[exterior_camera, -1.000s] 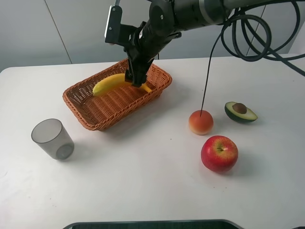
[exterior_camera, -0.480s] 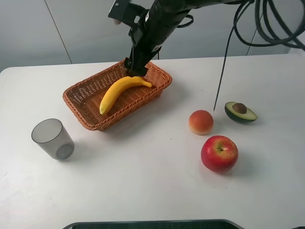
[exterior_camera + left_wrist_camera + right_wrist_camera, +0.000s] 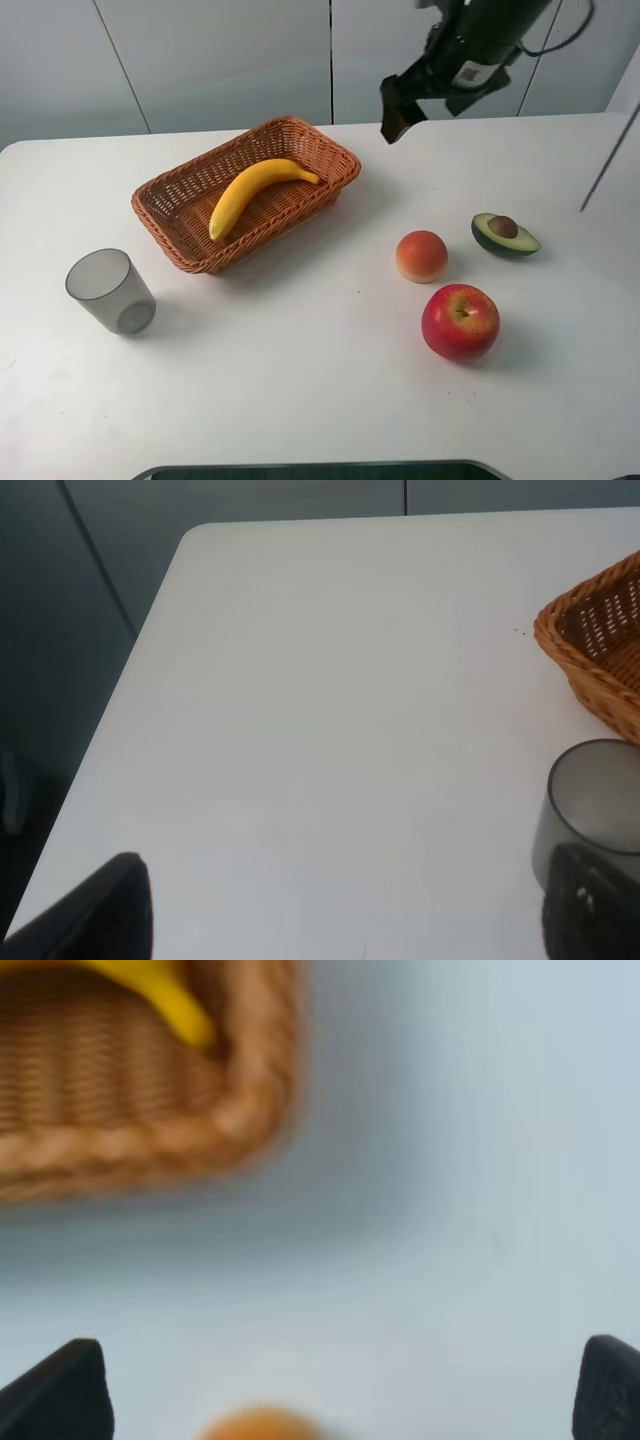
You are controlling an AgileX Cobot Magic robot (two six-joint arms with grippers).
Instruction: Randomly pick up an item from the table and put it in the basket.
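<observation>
Tools first: our right tool (image 3: 392, 120) hangs high above the far side of the desk (image 3: 300, 390), off to the right of the basket (image 3: 292, 123). In its wrist view the two dark fingertips (image 3: 60, 1390) sit at opposite edges with nothing between them, so we read it as spread wide and empty. Our left tool (image 3: 340, 915) shows the same way, with its tips far apart and bare desk between them, near the grey cup (image 3: 590, 800) and the basket's corner.

Outward from there, the banana (image 3: 255, 190) lies inside the basket, stretched diagonally along its floor and touched by neither tool. On that showing we judge the placing done. The peach (image 3: 421, 256), the apple (image 3: 460, 321) and the halved avocado (image 3: 504, 234) sit on the desk well apart from the basket.

Should we need to take the banana up again, we expect it to be light and fairly stiff along its length, with a smooth skin that may slip under hard pads and could bruise if squeezed. We would close across its thick middle, square to the curve, where the balance is best, since the tapering ends would let it swing or slide out.
</observation>
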